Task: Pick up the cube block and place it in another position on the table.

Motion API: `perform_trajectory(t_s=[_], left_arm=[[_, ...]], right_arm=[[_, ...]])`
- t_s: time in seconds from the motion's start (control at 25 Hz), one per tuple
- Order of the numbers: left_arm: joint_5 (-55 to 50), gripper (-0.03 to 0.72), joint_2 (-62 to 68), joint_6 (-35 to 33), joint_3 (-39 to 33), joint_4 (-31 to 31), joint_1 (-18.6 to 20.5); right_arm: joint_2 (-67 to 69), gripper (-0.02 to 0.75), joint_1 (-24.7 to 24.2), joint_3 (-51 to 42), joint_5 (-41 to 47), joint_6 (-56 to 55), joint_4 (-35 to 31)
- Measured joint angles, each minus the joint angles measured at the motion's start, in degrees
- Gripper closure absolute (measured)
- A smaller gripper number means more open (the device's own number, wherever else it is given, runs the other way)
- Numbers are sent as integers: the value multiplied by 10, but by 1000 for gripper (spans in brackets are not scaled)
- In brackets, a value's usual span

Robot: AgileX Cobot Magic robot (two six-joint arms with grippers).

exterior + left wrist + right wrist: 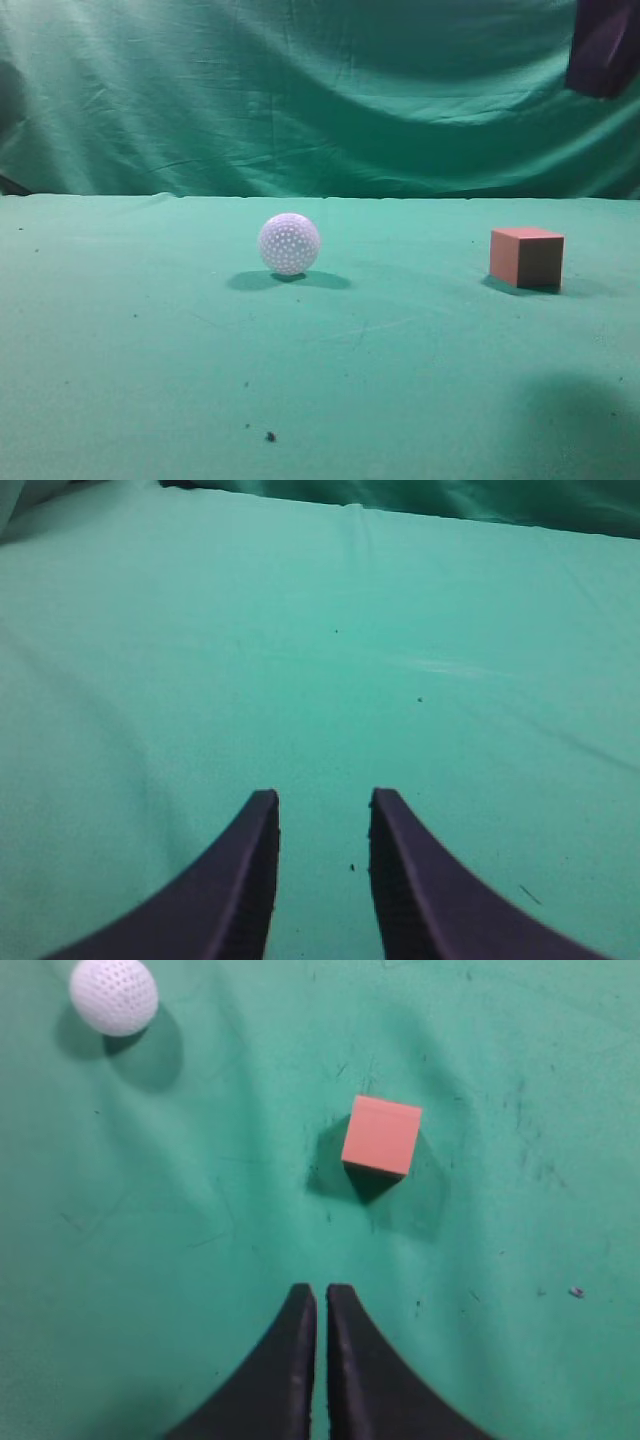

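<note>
The reddish-brown cube block (526, 257) rests on the green table (150, 350) at the right. It also shows in the right wrist view (381, 1136), ahead of and slightly right of my right gripper (321, 1292), which is shut and empty, well above the cloth. A dark part of the right arm (604, 45) shows at the top right of the exterior view. My left gripper (322, 798) is open and empty over bare green cloth (420, 680); the cube is not in its view.
A white dimpled ball (289, 243) sits near the table's middle, left of the cube; it also shows in the right wrist view (114, 996) at top left. A wrinkled green curtain (300, 90) hangs behind the table.
</note>
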State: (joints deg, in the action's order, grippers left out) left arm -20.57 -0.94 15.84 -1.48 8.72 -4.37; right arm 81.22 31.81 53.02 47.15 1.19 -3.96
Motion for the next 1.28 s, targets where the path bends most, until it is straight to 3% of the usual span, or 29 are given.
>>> perform_trajectory(t_s=[0.04, 0.28, 0.4, 0.56, 0.64, 0.72, 0.76, 0.84, 1.0, 1.04, 1.28], left_arm=[[0, 426, 0, 0, 0, 0, 0], [0, 426, 0, 0, 0, 0, 0], [0, 426, 0, 0, 0, 0, 0], [0, 426, 0, 0, 0, 0, 0], [0, 426, 0, 0, 0, 0, 0], [0, 426, 0, 0, 0, 0, 0], [0, 426, 0, 0, 0, 0, 0], [0, 426, 0, 0, 0, 0, 0], [0, 426, 0, 0, 0, 0, 0], [0, 426, 0, 0, 0, 0, 0], [0, 426, 0, 0, 0, 0, 0]], right_arm=[[21, 689, 0, 11, 1, -1, 2], [103, 248, 0, 41, -5, -1, 11], [126, 127, 0, 41, -40, -1, 35], [154, 141, 0, 42, -64, -31, 86], [166, 209, 0, 43, -68, -44, 98], [177, 202, 0, 44, -72, -52, 103], [182, 260, 0, 44, -73, -54, 103], [190, 260, 0, 45, -73, -57, 103], [198, 507, 0, 45, -73, -64, 103], [198, 526, 0, 48, -73, -70, 103], [187, 516, -10, 128, -47, -86, 102]])
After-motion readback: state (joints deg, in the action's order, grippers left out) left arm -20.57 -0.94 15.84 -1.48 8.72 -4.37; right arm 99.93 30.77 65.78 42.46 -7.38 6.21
